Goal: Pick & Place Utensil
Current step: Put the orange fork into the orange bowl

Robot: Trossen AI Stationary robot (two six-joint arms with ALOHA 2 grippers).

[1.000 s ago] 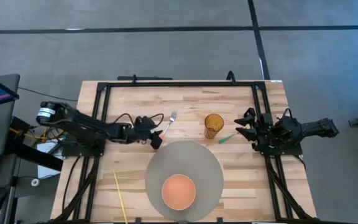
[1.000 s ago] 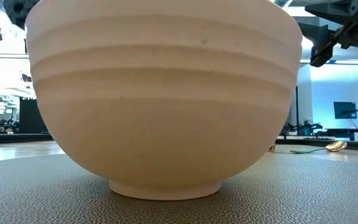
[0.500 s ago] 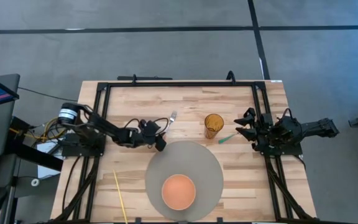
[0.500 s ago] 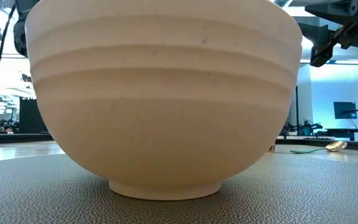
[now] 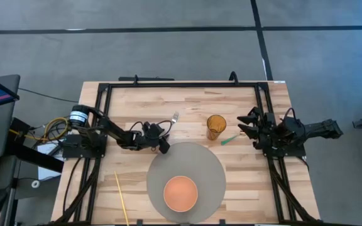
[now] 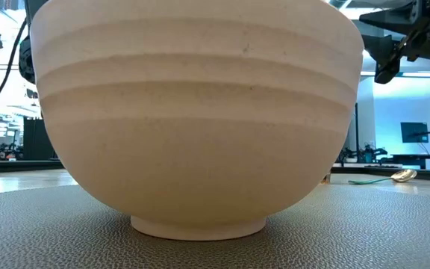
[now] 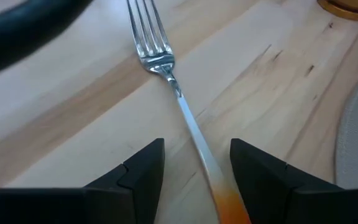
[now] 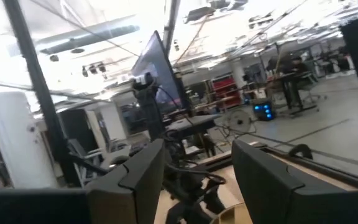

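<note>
So we've got the left gripper (image 7: 194, 171) down low over the wooden table (image 5: 187, 100), fingers apart on either side of the fork's (image 7: 173, 93) orange-tipped handle, not clamped on it. The fork lies flat on the wood with its tines pointing away from the gripper, just off the edge of the grey round mat (image 5: 186, 150). An orange bowl (image 5: 180, 192) sits on that mat. The right gripper (image 5: 250, 125) waits at the table's right edge beside the amber cup (image 5: 216, 125), fingers apart.

The table (image 5: 187, 100) is seen from straight overhead. At tabletop level, the bowl (image 6: 196, 112) fills the view. Both show it. The left wrist view faces down at the fork, the right one out across the room.
</note>
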